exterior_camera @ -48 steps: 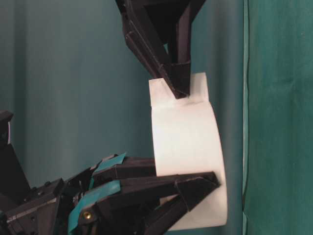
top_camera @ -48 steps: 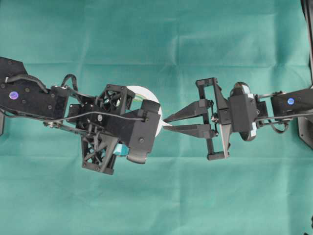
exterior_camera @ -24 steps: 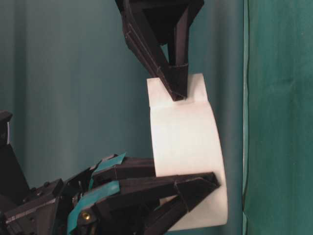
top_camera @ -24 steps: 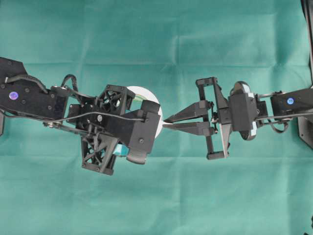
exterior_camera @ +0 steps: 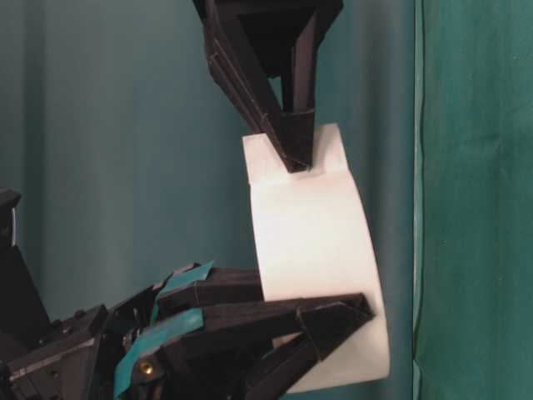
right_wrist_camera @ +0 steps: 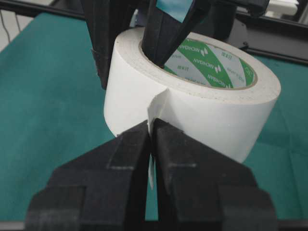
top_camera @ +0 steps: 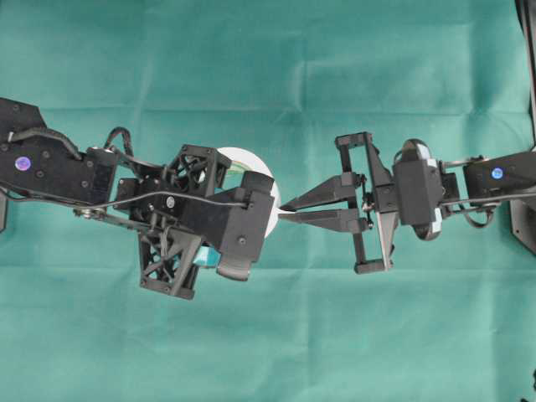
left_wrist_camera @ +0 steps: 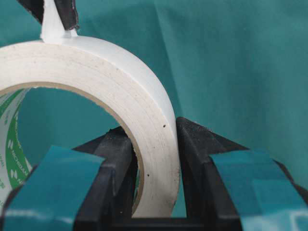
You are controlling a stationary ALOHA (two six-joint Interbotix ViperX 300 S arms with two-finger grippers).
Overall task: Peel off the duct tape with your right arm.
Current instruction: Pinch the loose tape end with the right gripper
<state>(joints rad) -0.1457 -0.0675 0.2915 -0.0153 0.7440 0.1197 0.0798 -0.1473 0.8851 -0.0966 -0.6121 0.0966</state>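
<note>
The duct tape [top_camera: 240, 157] is a white roll with a green-printed core, held up off the green cloth. My left gripper [left_wrist_camera: 154, 139] is shut on the roll's wall, one finger inside the core and one outside. In the table-level view the same grip [exterior_camera: 333, 321] sits at the roll's lower part. The right arm's gripper [top_camera: 283, 209] comes in from the right, and its pointed fingers [right_wrist_camera: 125, 154] are pressed together. It is shut on the loose strip end [right_wrist_camera: 156, 103], which stands off the roll as a small tab [exterior_camera: 333, 148].
Green cloth [top_camera: 276, 335] covers the whole table. A dark upright frame [top_camera: 526, 126] runs along the far right edge. Black rails [right_wrist_camera: 274, 48] lie behind the roll in the right wrist view.
The right gripper's fingers, already together a second ago, have stayed shut on the strip end. The tab has shifted slightly sideways since. The left arm and roll have stayed put.
</note>
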